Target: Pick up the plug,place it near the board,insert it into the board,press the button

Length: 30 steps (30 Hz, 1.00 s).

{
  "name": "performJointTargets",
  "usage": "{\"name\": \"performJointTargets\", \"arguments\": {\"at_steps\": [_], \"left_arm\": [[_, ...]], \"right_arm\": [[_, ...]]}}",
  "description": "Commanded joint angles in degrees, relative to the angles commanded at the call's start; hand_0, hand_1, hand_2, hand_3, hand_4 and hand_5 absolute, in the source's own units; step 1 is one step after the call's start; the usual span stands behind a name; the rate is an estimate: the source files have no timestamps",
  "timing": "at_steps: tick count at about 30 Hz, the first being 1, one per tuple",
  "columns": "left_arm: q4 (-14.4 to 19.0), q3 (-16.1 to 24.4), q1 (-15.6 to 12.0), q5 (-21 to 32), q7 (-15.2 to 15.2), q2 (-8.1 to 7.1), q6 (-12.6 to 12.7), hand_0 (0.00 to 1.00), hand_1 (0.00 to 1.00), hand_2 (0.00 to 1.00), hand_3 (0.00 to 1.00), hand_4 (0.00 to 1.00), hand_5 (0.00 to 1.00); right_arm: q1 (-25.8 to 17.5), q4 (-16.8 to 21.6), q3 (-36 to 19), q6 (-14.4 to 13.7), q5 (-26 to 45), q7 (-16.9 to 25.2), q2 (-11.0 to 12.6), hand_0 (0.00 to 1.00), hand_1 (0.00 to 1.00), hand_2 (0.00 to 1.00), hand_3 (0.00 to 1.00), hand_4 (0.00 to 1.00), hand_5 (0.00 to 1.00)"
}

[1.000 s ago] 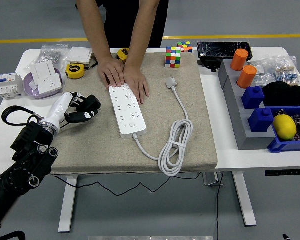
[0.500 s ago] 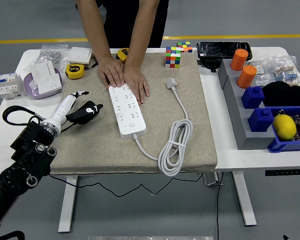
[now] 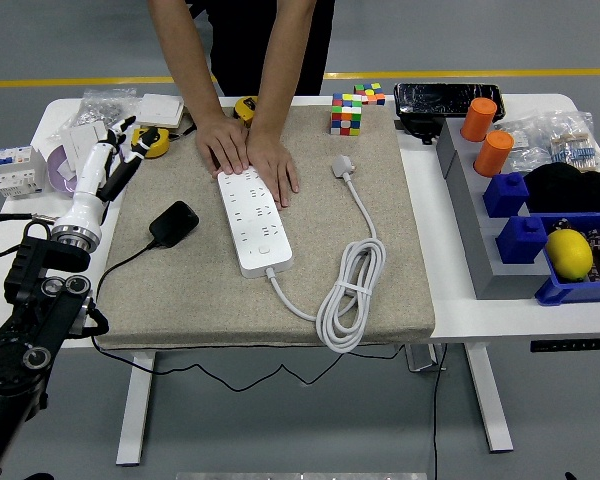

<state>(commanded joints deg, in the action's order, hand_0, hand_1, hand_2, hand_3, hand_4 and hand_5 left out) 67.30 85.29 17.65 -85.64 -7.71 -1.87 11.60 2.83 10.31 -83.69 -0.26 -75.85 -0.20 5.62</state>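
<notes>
A black plug (image 3: 173, 223) with its thin black cord lies on the beige mat (image 3: 190, 300), left of the white power strip (image 3: 252, 220). My left hand (image 3: 112, 157) is raised above the mat's left edge, up and left of the plug; its fingers are relaxed and hold nothing. A person at the far side presses both hands (image 3: 245, 150) on the strip's far end. The strip's own grey plug (image 3: 342, 166) and coiled white cable (image 3: 350, 290) lie to its right. My right arm is out of view.
A purple bowl with a white socket (image 3: 80, 165) and a yellow tape measure (image 3: 150, 142) sit just by my left hand. A Rubik's cube (image 3: 346, 113) stands at the mat's back. A grey rack with orange cups (image 3: 480, 125) and a blue bin with a lemon (image 3: 570, 253) stand at right.
My left hand let go of the black plug, which now lies on the mat, and drew back up and to the left. The person's hands have not moved.
</notes>
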Motion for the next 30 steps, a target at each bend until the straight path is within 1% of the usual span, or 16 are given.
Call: {"name": "performJointTargets", "arguments": {"at_steps": [1,2,3,4,8,9,13,14,15,22,26,27,30], "left_arm": [[1.3,0.5,-0.4,2.0,-0.4,0.14,0.2,0.998,0.998,0.979,0.904,0.998,0.998],[3.5,1.6,-1.6,4.6,-1.4,0.47,0.4,0.998,0.998,0.979,0.904,0.998,0.998],[5.0,2.3,-2.4,6.5,-2.0,0.66,0.4,0.965,0.988,0.943,0.886,0.998,0.998],[6.6,3.0,-3.1,8.8,-2.4,0.8,0.2,0.965,0.988,0.943,0.886,0.998,0.998],[12.0,4.9,-6.2,18.5,-2.8,0.76,-1.5,0.965,0.988,0.943,0.886,0.998,0.998],[12.8,5.2,-6.8,20.9,-2.9,0.66,-1.9,0.946,0.969,0.929,0.883,0.998,0.998],[15.0,7.2,-9.7,30.3,-2.9,0.62,-2.9,0.946,0.969,0.929,0.883,0.998,0.998],[15.4,7.9,-10.5,31.4,-2.9,0.72,-3.0,0.946,0.969,0.929,0.883,0.998,0.998],[15.5,8.5,-11.2,31.9,-2.8,0.81,-3.1,0.917,0.935,0.903,0.874,0.998,0.998],[15.9,14.0,-14.7,32.2,-2.3,1.79,-3.9,0.912,0.924,0.89,0.863,0.998,0.998],[16.5,16.1,-15.8,31.8,-2.3,1.87,-3.9,0.912,0.924,0.89,0.863,0.998,0.998],[16.6,16.4,-16.0,31.8,-2.3,1.87,-3.8,0.883,0.887,0.864,0.843,0.998,0.998],[17.0,17.4,-16.8,31.7,-2.6,1.87,-3.3,0.883,0.887,0.864,0.843,0.998,0.998]], "right_arm": [[0.0,0.0,0.0,0.0,0.0,0.0,0.0,0.959,0.84,0.782,0.798,0.998,0.998],[-0.1,0.0,-0.1,0.0,-0.1,0.0,-0.1,0.959,0.84,0.782,0.798,0.998,0.998],[-0.1,0.0,-0.1,0.0,0.0,0.0,-0.1,0.958,0.84,0.782,0.798,0.998,0.998],[-0.1,0.0,-0.1,0.0,0.0,0.0,-0.1,0.958,0.84,0.782,0.798,0.998,0.998],[-0.1,0.0,-0.2,0.0,0.1,0.1,-0.1,0.958,0.84,0.782,0.798,0.998,0.998],[-0.1,0.0,-0.2,0.0,0.1,0.1,-0.1,0.958,0.839,0.782,0.798,0.998,0.998],[-0.1,0.0,-0.4,0.0,0.1,0.1,-0.2,0.958,0.839,0.782,0.798,0.998,0.998],[-0.1,0.0,-0.4,0.0,0.2,0.2,-0.2,0.958,0.839,0.782,0.798,0.998,0.998],[-0.1,0.0,-0.5,0.0,0.2,0.2,-0.2,0.958,0.84,0.782,0.798,0.998,0.998],[-0.2,0.0,-0.9,-0.1,0.2,0.2,-0.4,0.957,0.839,0.782,0.798,0.998,0.998],[-0.5,0.0,-1.2,-0.1,0.1,0.3,-0.5,0.957,0.839,0.782,0.798,0.998,0.998],[-0.5,0.0,-1.2,-0.1,0.1,0.3,-0.5,0.957,0.839,0.783,0.798,0.998,0.998],[-0.6,0.0,-1.4,-0.1,-0.1,0.3,-0.7,0.957,0.839,0.783,0.798,0.998,0.998]]}}
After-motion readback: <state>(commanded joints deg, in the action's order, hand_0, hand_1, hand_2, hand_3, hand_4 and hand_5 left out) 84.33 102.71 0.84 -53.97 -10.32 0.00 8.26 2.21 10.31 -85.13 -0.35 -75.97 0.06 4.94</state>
